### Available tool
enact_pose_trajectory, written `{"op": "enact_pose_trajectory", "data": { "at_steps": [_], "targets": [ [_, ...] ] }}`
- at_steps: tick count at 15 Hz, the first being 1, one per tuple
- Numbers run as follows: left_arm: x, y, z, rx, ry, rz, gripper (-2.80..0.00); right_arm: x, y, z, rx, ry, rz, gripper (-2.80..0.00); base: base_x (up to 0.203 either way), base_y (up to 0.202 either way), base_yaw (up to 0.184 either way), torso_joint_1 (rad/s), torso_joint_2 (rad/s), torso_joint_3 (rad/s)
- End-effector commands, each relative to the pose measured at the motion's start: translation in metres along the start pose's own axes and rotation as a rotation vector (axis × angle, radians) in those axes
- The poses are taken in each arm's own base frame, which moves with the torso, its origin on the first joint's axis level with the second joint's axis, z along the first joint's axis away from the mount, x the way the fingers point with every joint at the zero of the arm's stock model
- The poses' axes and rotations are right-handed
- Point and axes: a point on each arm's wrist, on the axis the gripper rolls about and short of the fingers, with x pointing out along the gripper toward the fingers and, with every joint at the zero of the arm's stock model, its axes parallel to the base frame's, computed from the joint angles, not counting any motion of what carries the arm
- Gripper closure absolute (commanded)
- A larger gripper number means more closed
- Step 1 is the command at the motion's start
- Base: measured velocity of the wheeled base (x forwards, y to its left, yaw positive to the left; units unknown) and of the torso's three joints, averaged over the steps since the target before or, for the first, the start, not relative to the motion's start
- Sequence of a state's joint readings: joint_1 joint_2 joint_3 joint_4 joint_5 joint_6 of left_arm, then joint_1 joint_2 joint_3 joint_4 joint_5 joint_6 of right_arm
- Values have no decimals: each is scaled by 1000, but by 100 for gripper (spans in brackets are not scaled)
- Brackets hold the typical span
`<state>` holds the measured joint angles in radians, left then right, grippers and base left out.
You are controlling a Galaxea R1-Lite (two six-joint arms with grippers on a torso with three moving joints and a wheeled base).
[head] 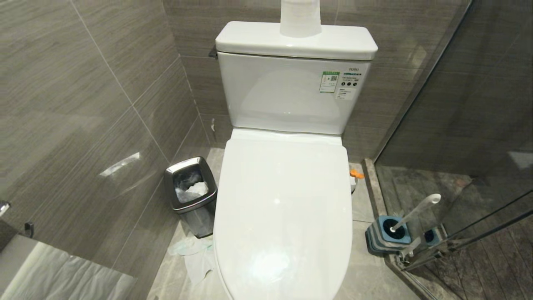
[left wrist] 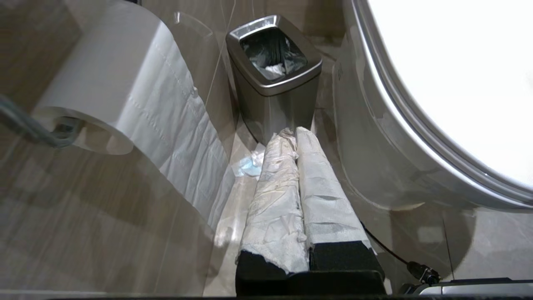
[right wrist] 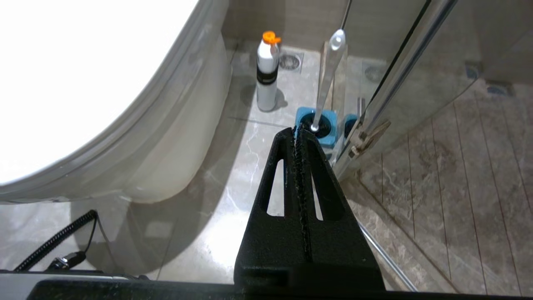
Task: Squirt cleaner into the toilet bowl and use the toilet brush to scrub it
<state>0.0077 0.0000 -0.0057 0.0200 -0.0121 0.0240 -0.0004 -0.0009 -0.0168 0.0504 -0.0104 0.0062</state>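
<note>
The white toilet bowl (head: pixel 283 208) fills the middle of the head view with its lid down, so the basin is hidden. The cleaner (right wrist: pixel 266 77), a white bottle with an orange cap (head: pixel 356 174), stands on the floor beside the bowl's right side. The toilet brush (head: pixel 416 210) leans in its blue-and-grey holder (head: pixel 387 235) by the glass door. Neither arm shows in the head view. My left gripper (left wrist: pixel 290 132), its fingers wrapped in white cloth, hangs shut and empty left of the bowl. My right gripper (right wrist: pixel 296 130) hangs shut and empty above the floor, short of the brush holder (right wrist: pixel 318 127).
A steel bin (head: pixel 192 196) with a liner stands left of the bowl, crumpled tissue (head: pixel 193 256) on the floor before it. A paper roll (left wrist: pixel 112 83) hangs on the left wall. A glass shower door (head: pixel 458 125) closes off the right. Another paper roll (head: pixel 300 16) stands on the tank.
</note>
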Motion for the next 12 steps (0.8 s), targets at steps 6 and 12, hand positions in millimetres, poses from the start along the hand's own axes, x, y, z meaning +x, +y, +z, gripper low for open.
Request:
{"op": "enact_pose_trajectory", "data": {
  "at_steps": [6,12],
  "targets": [
    [0,0,0,0,1,-2,0,0,0,0,0,1,0,0,0,0,0,3,0,203],
    [0,0,0,0,1,-2,0,0,0,0,0,1,0,0,0,0,0,1,3,203]
  ]
}}
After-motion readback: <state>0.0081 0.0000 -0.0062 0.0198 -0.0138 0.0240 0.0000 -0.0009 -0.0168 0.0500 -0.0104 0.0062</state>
